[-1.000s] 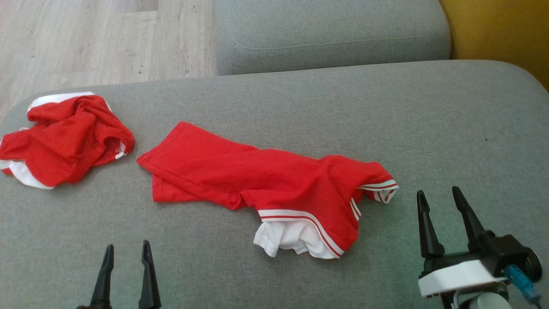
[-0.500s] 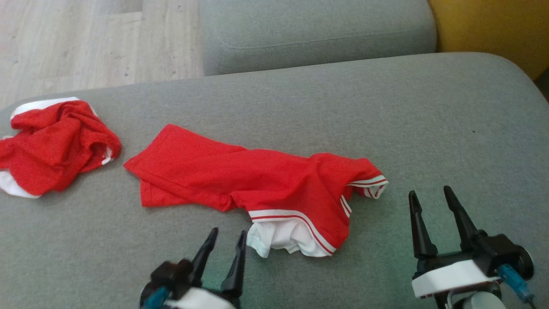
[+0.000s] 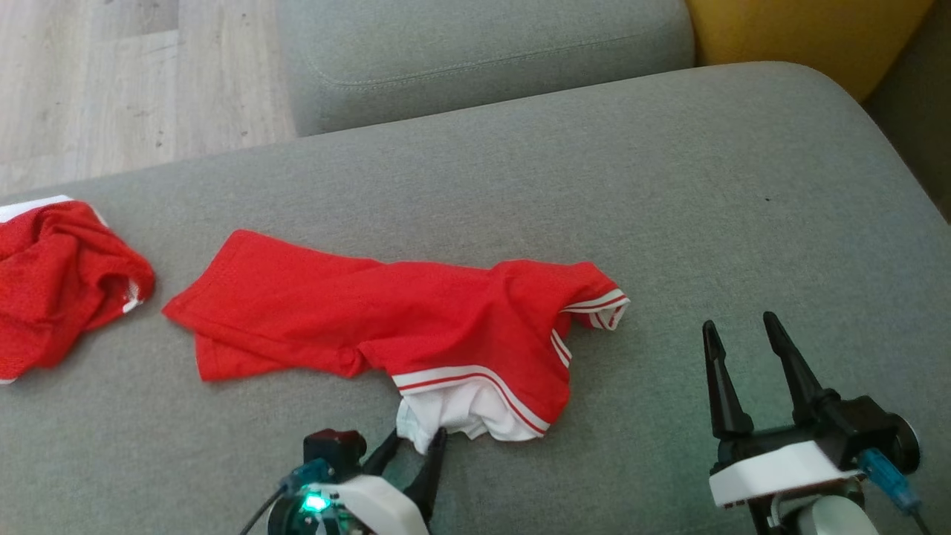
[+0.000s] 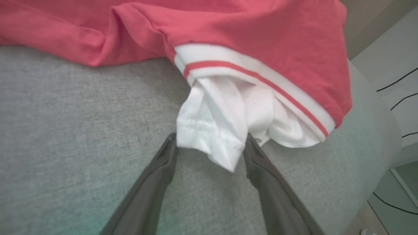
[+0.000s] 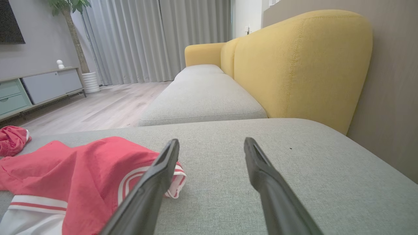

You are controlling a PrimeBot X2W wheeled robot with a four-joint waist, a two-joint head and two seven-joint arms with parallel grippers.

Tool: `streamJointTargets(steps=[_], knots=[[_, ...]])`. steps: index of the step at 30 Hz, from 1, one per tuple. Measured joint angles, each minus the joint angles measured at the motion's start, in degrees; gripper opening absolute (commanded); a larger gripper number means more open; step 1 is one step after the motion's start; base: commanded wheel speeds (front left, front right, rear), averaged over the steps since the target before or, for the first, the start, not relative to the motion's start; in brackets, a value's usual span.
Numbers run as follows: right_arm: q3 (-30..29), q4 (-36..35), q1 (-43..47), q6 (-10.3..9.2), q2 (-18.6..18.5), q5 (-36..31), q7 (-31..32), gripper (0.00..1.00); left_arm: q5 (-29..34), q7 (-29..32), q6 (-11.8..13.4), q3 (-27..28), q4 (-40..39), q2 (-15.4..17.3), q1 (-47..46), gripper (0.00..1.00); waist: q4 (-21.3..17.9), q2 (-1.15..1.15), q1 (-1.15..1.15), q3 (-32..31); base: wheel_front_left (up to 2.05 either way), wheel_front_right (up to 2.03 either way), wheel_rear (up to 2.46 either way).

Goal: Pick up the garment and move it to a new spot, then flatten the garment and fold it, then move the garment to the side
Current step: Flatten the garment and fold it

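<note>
— On the cushion (image 3: 669, 186), near edge: left gripper (image 3: 417, 437)?
— Low, fingers spread, with the white hem of the garment (image 3: 386, 319) lying between them, not pinched.
— Right gripper (image 3: 739, 319)?
— Raised beside the garment's right end, spread wide, holding nothing. The garment lies mid-cushion.

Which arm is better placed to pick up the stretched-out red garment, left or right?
Left. The left gripper stands open around the white corner of the garment, fingers either side. The right gripper is open too, but over bare cushion, apart from the striped sleeve.
</note>
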Motion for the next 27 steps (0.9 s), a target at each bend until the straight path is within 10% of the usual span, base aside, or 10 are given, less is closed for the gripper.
streamJointTargets(steps=[2,13,20,27], knots=[[0.0,0.0,0.0,0.0,0.0,0.0,0.0,1.0,-1.4,-0.8,-0.7,-1.1,0.4,0.0,-0.8,0.0,-0.3,0.0,0.0,0.1,0.0,0.0,0.0],[-0.2,0.0,0.0,0.0,0.0,0.0,0.0,1.0,-7.4,-5.3,-1.9,-3.5,-3.9,0.0,-5.8,0.0,-0.1,0.0,0.0,0.2,0.0,0.0,0.0],[-0.3,0.0,0.0,0.0,0.0,0.0,0.0,1.0,-15.0,-3.3,-1.8,-0.9,-22.5,0.0,-10.5,0.0,0.4,0.0,0.0,-0.6,0.0,0.0,0.0],[-0.4,-0.1,0.0,0.0,0.0,0.9,0.0,1.0,-21.4,2.3,3.8,5.3,-44.3,2.3,-10.7,0.0,0.2,0.0,0.0,-1.3,0.0,0.0,0.0]])
